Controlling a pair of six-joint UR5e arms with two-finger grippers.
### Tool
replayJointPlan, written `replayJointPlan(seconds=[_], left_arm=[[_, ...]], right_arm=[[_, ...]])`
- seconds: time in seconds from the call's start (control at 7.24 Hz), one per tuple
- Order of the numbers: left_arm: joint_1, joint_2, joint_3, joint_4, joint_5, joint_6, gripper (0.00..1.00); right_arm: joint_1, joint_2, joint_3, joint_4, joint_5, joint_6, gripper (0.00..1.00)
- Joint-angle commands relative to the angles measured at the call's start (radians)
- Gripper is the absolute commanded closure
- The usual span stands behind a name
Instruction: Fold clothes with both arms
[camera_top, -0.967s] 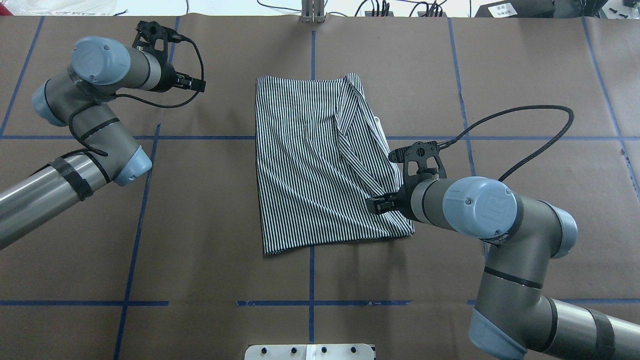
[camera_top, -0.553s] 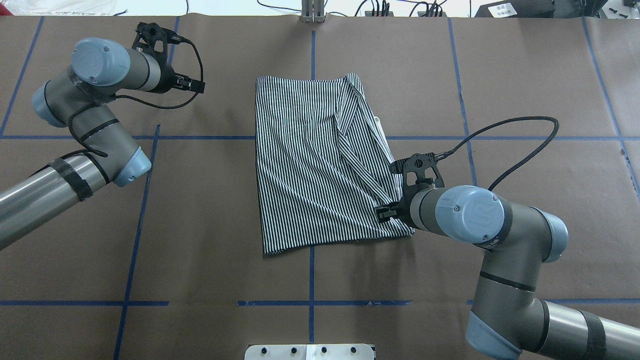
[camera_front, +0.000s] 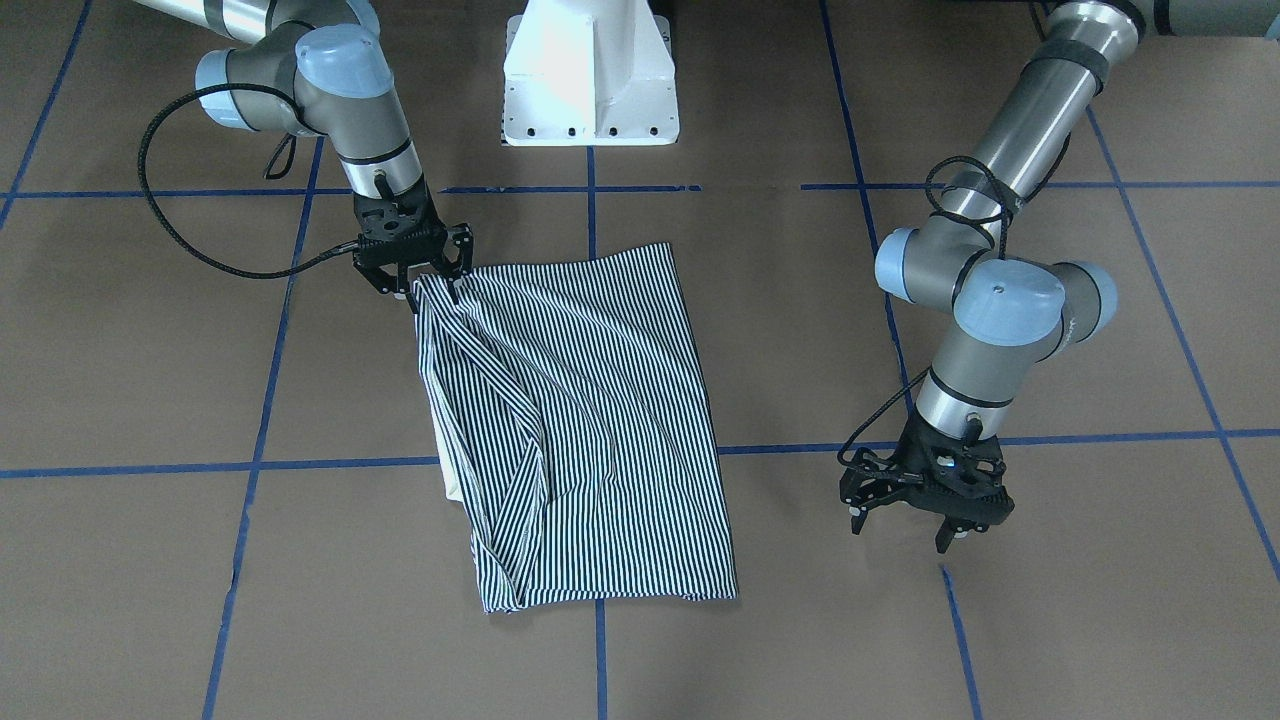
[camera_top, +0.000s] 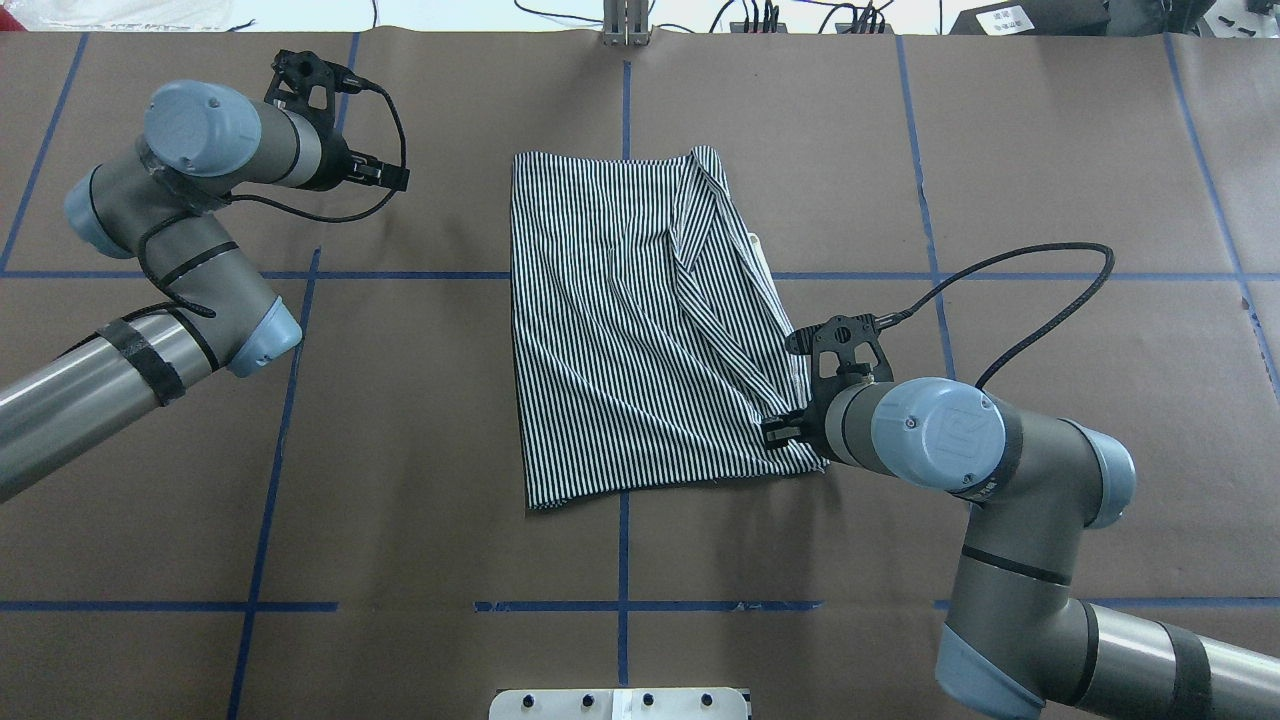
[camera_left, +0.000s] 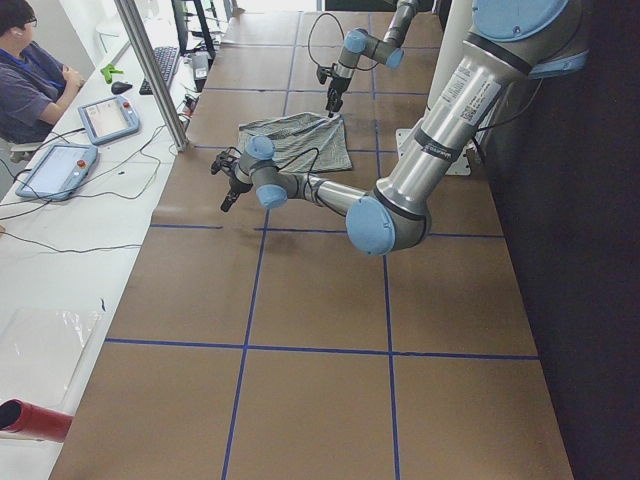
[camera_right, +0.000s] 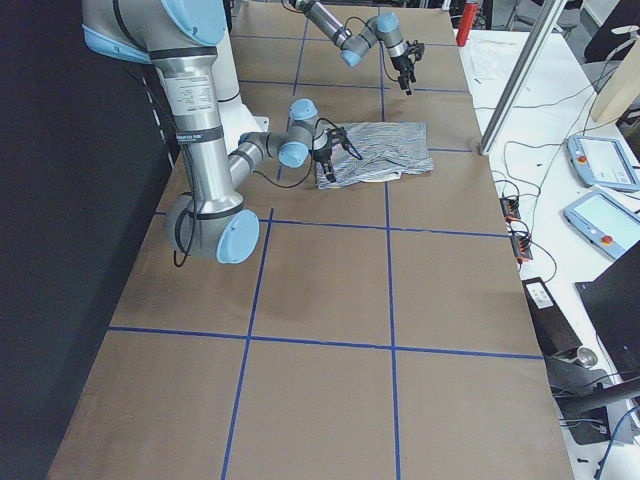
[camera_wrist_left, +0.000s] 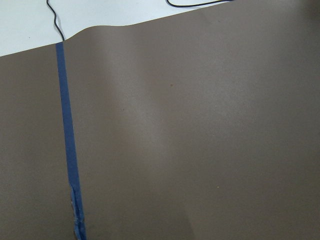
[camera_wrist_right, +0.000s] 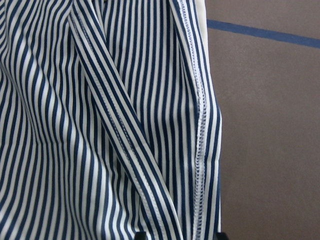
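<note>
The striped polo shirt (camera_top: 620, 320) lies folded lengthwise in the middle of the table, with a strip of cream collar (camera_top: 760, 250) showing at its right edge. It also shows in the front view (camera_front: 580, 420). My right gripper (camera_top: 772, 432) is low at the shirt's near right corner. In the front view my right gripper (camera_front: 432, 292) stands open with its fingers astride that corner. The right wrist view shows the stitched hem (camera_wrist_right: 200, 150) running between the two fingertips. My left gripper (camera_front: 900, 535) is open and empty over bare table, well to the left of the shirt (camera_top: 395, 175).
The table is covered in brown paper with a grid of blue tape (camera_top: 625, 560). The white pedestal base (camera_front: 590, 75) stands at the near middle edge. A metal post (camera_top: 625, 25) stands at the far edge. A seated person (camera_left: 30, 70) and tablets are beyond the far side.
My right gripper has moved back along the shirt's right edge to its near right corner and come lower. The left arm has barely moved. The shirt lies as before.
</note>
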Motion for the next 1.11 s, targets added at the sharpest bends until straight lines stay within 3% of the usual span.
replayJointPlan(seconds=[0.0,0.55,0.83,0.97], left_arm=[[0.000,0.001,0.000,0.000,0.001,0.000,0.00],[0.000,0.001,0.000,-0.001,0.001,0.000,0.00],[0.003,-0.001,0.000,-0.001,0.001,0.000,0.00],[0.005,-0.001,0.000,-0.002,0.001,0.000,0.00]], right_arm=[[-0.004,-0.007,0.000,0.000,0.000,0.009,0.47],[-0.022,-0.007,0.002,0.000,-0.004,0.050,0.51],[-0.022,-0.007,0.002,0.000,-0.006,0.049,0.69],[-0.022,-0.007,0.002,0.000,-0.004,0.049,0.88]])
